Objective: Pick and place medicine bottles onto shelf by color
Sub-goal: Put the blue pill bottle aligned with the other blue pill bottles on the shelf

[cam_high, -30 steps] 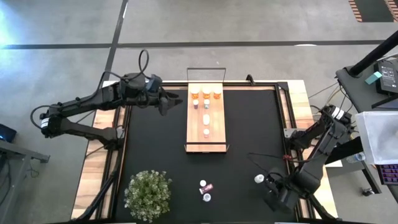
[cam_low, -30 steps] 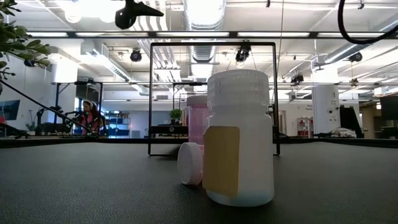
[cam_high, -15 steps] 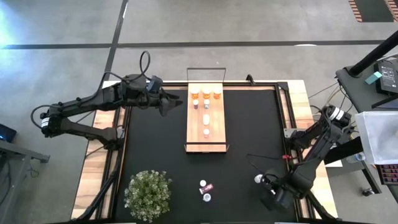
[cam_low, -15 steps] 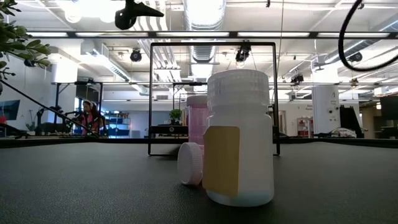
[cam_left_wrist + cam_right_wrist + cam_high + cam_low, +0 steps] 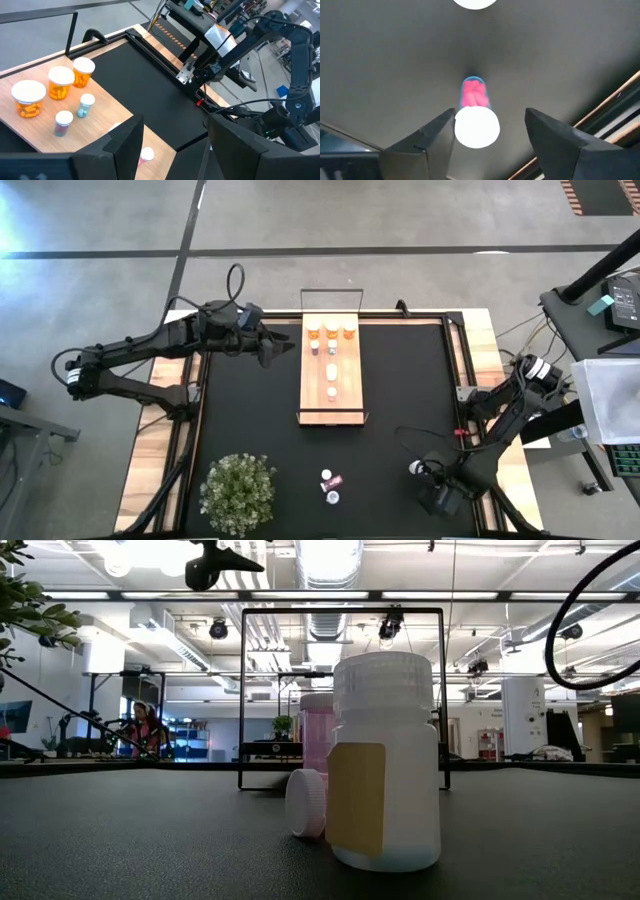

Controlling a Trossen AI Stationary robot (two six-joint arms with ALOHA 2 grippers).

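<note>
The light wood shelf (image 5: 331,405) lies on the black mat; three orange bottles (image 5: 331,330) and several small pale ones (image 5: 331,370) stand on it. My right gripper (image 5: 426,477) is open, pointing down over a small pink-filled bottle with a white cap (image 5: 476,125), (image 5: 416,468), which stands upright on the mat. Its fingers (image 5: 432,137) stand on either side of the cap, and I see no touch. My left gripper (image 5: 285,346) is open and empty, in the air by the shelf's far left corner (image 5: 172,150). Three more bottles (image 5: 330,485) sit on the near mat.
A bushy green plant (image 5: 238,492) stands at the near left of the mat. In the low view a white bottle with a yellow label (image 5: 385,760) stands close, a pink bottle (image 5: 314,735) behind it and one lying beside it (image 5: 306,803). Another white cap (image 5: 475,2) lies past the right gripper.
My right arm's wrist has moved a little toward the table's near edge and left, settling over the pink bottle, which has stayed in place. My left gripper has moved slightly toward the shelf.
</note>
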